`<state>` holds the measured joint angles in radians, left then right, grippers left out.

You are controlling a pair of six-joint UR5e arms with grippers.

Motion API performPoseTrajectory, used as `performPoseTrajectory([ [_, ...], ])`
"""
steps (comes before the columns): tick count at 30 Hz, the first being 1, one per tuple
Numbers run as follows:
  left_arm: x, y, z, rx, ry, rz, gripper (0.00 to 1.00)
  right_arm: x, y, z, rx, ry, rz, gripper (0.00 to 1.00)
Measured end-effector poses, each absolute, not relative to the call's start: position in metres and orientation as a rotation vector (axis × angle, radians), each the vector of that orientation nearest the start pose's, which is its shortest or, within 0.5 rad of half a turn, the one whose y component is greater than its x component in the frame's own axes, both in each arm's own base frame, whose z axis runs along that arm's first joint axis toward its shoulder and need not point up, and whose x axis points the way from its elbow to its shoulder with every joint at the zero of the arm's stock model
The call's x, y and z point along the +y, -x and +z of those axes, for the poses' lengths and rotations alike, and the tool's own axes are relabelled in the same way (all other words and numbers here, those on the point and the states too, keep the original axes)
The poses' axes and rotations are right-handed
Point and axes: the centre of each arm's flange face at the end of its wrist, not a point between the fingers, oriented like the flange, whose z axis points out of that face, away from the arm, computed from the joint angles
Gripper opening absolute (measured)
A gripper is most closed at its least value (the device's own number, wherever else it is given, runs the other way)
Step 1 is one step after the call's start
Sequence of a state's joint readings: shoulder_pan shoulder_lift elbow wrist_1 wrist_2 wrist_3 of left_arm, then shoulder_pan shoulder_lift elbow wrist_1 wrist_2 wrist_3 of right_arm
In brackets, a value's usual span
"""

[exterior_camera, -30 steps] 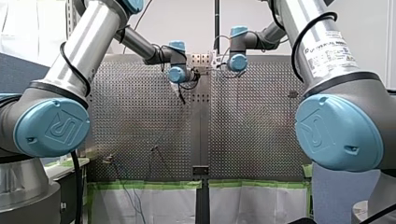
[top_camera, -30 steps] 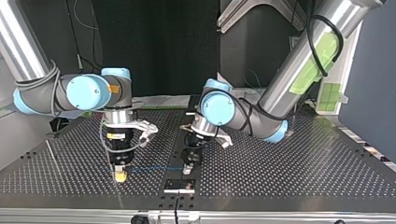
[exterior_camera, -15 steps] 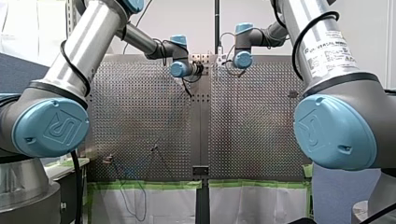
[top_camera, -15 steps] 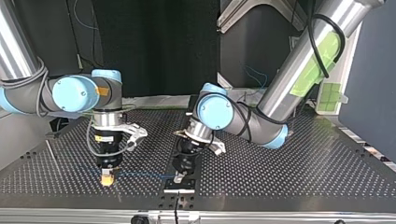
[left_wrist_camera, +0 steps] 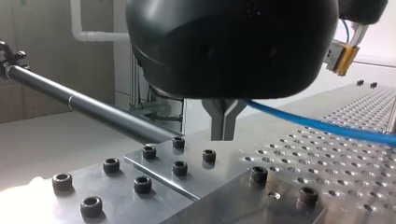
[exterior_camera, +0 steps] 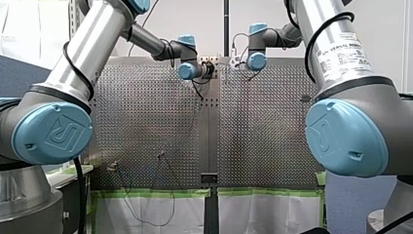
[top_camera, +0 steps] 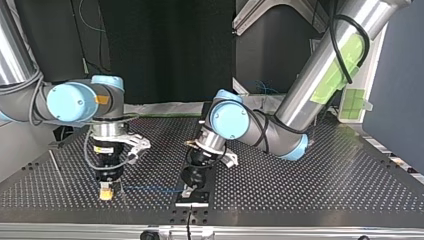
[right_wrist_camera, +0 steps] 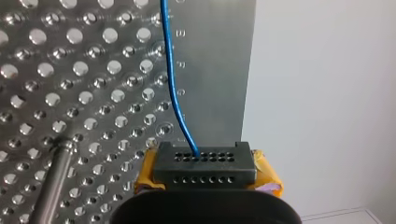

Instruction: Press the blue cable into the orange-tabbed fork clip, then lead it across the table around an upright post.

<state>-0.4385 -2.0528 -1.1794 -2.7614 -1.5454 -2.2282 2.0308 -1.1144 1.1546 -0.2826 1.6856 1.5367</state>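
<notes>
Cable (right_wrist_camera: 172, 88): thin blue line, drawn nearly straight between our two hands, low over the tabletop (top_camera: 310, 185).
Right hand (top_camera: 106, 192): clenched. Its yellow pads (right_wrist_camera: 266, 177) sit either side of a black holed block (right_wrist_camera: 204, 165). The cable comes out of one hole and runs straight ahead of the hand.
Left hand (left_wrist_camera: 223, 134): metal fingers closed to a point, tips hanging just above a bolted plate (left_wrist_camera: 219, 175). The cable leaves from beside the fingers towards the right hand. We judge it pinched there, though the contact itself is hidden.
Clip: we cannot make out the orange-tabbed fork clip in any view, so we cannot say the cable is seated.
Post (right_wrist_camera: 55, 179): one metal post stands beside the right hand, off to one side of the cable and apart from it. The cable is not around it.
Handling: we judge the cable light and limp. It holds a line only under tension and will sag once slackened. The smooth sheath may slide through bare metal fingers, and a sharp kink is the harm to avoid.
Hold: we would grip close on either side of the spot to be pressed, with a short span between the hands, so the push goes into the fork and not into a bend.
Progress: early, by our reading. Pressing and routing are both not yet done.
</notes>
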Motion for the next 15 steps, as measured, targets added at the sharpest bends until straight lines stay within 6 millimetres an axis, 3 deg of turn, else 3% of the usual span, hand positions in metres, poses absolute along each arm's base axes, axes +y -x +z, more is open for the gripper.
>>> performPoseTrajectory([
  [15, -0.421, -0.592, 0.440, 1.313, 0.122, -0.992, 0.00, -0.584, -0.401, 0.457, -0.889, -1.227, 1.560, 0.00],
])
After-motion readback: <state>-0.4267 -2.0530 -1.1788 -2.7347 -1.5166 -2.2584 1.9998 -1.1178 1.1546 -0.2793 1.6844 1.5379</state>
